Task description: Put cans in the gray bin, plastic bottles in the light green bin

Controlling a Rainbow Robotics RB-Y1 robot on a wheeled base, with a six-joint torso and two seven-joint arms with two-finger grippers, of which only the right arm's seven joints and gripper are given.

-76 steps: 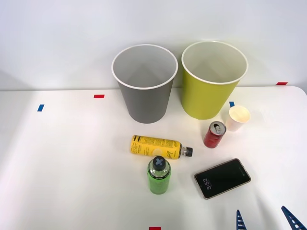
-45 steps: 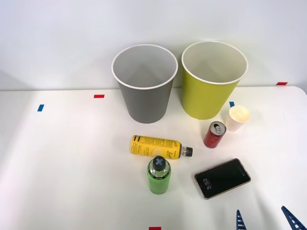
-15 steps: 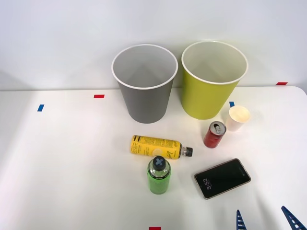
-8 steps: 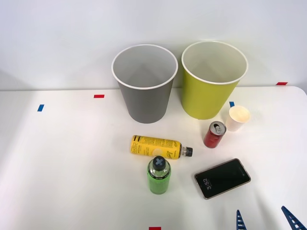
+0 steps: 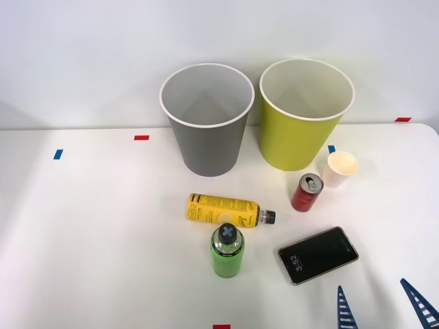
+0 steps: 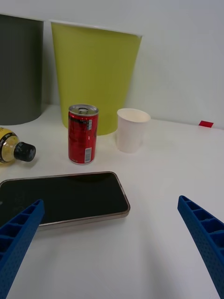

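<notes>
I'm looking down on a plain white table [image 5: 103,226] set against a pale, bare wall [image 5: 82,55]. A few small tape marks dot the surface: red ones [image 5: 141,138] and blue ones [image 5: 57,154].

Counting now. Two bins stand side by side at the back: the gray bin [image 5: 206,123] on the left, the light green bin [image 5: 305,116] on the right, near each other, both upright with white rims. Two plastic bottles sit in the middle: the yellow-label bottle [image 5: 225,210] lies on its side with its black cap toward the right, and the green bottle [image 5: 227,251] stands upright just in front of it. One red can [image 5: 306,192] stands upright in front of the light green bin, just beside one white paper cup [image 5: 340,168]. One phone [image 5: 318,255] lies flat, screen up, nearer to me than the can.

My right gripper [image 5: 381,308] sits at the near right corner of the table, its blue ribbed fingers [image 6: 201,233] spread wide and holding nothing. From the wrist camera, the phone lies just ahead of the fingers, with the can and cup beyond it.
</notes>
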